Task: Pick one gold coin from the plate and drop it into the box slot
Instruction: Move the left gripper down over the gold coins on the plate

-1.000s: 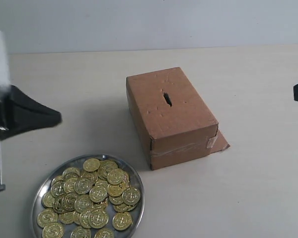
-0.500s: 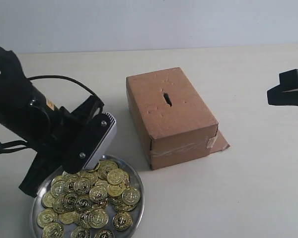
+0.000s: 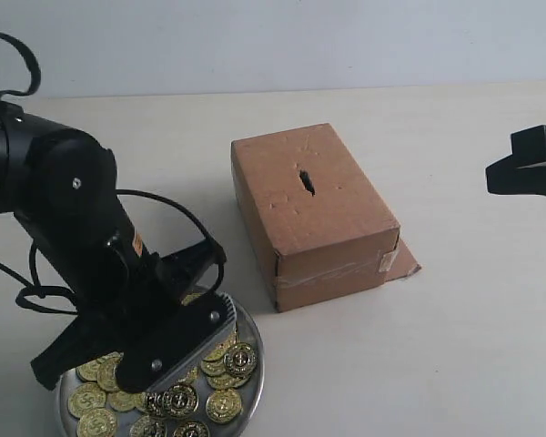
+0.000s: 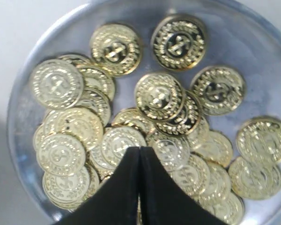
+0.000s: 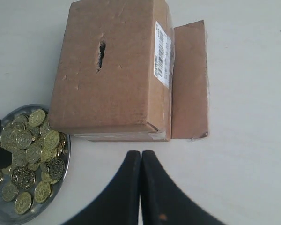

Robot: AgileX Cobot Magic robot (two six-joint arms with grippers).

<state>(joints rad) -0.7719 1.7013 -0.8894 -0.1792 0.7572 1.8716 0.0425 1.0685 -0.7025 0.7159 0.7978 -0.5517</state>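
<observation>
Exterior: my left arm (image 3: 73,209) is bent down over the plate (image 3: 253,369), covering much of the gold coins (image 3: 223,402). The box (image 3: 314,196) stands just beside the plate, toward my right side. The box slot (image 3: 306,182) faces up and runs roughly along the box's length. My right arm (image 3: 532,168) is well apart.

Left wrist: left gripper (image 4: 139,150) pressed together, nothing pinched, tips over the overlapping heap; contact unclear. This hand is plainly nearer. It must spread first, I judge.

Right wrist: right gripper (image 5: 140,153) also pressed together, empty, short of the box.
</observation>
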